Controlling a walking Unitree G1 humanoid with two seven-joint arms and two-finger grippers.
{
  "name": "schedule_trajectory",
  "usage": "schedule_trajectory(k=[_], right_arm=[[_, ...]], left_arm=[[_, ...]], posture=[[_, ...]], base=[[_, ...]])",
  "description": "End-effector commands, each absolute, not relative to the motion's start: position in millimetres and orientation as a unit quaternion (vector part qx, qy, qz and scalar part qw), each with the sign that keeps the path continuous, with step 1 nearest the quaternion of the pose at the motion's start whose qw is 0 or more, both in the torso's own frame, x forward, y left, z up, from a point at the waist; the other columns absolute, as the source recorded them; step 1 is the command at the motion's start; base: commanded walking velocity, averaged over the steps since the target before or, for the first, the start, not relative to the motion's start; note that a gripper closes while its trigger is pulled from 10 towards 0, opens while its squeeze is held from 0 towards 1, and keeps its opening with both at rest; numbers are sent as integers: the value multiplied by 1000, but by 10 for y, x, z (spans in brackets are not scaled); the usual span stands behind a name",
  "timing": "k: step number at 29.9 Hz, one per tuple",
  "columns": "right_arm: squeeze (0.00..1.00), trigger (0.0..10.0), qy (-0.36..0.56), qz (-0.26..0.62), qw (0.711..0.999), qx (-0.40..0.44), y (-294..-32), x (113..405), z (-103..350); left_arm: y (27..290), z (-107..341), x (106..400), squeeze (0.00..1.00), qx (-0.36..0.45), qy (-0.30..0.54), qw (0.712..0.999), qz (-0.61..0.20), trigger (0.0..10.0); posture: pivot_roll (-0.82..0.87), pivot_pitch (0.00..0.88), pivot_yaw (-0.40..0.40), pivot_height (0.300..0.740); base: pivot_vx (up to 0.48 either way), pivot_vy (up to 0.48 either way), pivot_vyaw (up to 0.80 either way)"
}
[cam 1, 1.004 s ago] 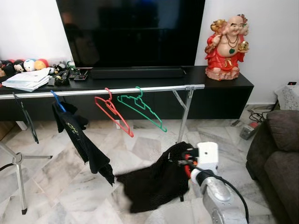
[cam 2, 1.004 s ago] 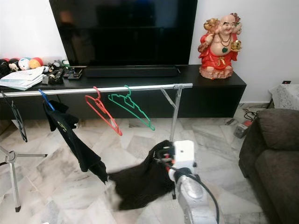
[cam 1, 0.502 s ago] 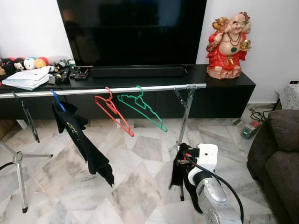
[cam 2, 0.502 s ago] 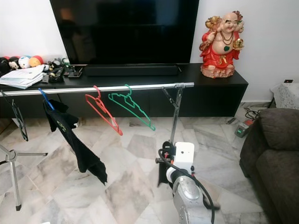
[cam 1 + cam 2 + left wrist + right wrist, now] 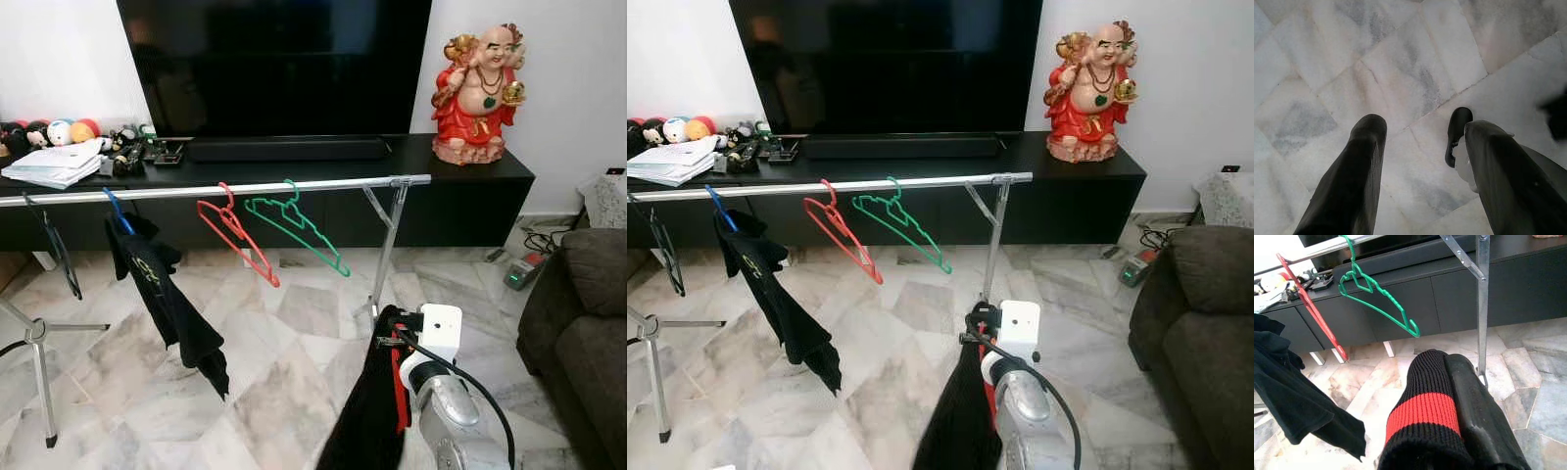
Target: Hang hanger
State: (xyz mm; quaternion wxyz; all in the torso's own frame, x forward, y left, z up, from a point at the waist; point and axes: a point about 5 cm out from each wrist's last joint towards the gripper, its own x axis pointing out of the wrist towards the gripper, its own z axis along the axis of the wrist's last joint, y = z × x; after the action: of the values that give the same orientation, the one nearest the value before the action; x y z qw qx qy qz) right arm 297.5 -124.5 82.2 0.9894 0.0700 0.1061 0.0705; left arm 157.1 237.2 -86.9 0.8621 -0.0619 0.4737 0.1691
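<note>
Your right gripper [image 5: 1449, 396] is clamped on a ribbed black knit garment with a red stripe [image 5: 965, 421], hanging limp below the silver rail [image 5: 245, 189]. Any hanger inside it is hidden, I think. A black garment's already hung on the blue hanger. The thin green hanger [image 5: 294, 223] and red hanger [image 5: 235, 235] hang empty. Left gripper [image 5: 1415, 142] is spread over marble floor [image 5: 1352, 73].

Both eye views look down at the clothes rail [image 5: 216, 190]; the right wrist view sees it from low, the left faces floor.
</note>
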Motion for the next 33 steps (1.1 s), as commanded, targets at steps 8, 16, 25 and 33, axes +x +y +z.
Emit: schedule_trajectory(k=[8, 16, 25, 33], right_arm=[[0, 10000, 87, 75, 991, 69, -1201, 3041, 902], [0, 10000, 89, 73, 991, 67, -1203, 3040, 889], [0, 10000, 97, 29, 993, 61, -1326, 3057, 833], [0, 10000, 112, -63, 992, 13, -1743, 3056, 694]], left_arm=[[2415, -864, 1554, 0, -60, 473, 862, 169, 10000], [2407, -866, 1557, 0, -67, 473, 862, 169, 10000], [2403, -865, 1559, 0, -68, 473, 862, 167, 10000], [2402, -864, 1564, 0, -66, 473, 863, 166, 10000]], posture=[[-55, 0, 70, 740], [-56, 0, 71, 740], [-58, 0, 77, 740], [-57, 0, 78, 740]], base=[[0, 0, 0], [63, 0, 0], [197, 0, 0], [264, 0, 0]])
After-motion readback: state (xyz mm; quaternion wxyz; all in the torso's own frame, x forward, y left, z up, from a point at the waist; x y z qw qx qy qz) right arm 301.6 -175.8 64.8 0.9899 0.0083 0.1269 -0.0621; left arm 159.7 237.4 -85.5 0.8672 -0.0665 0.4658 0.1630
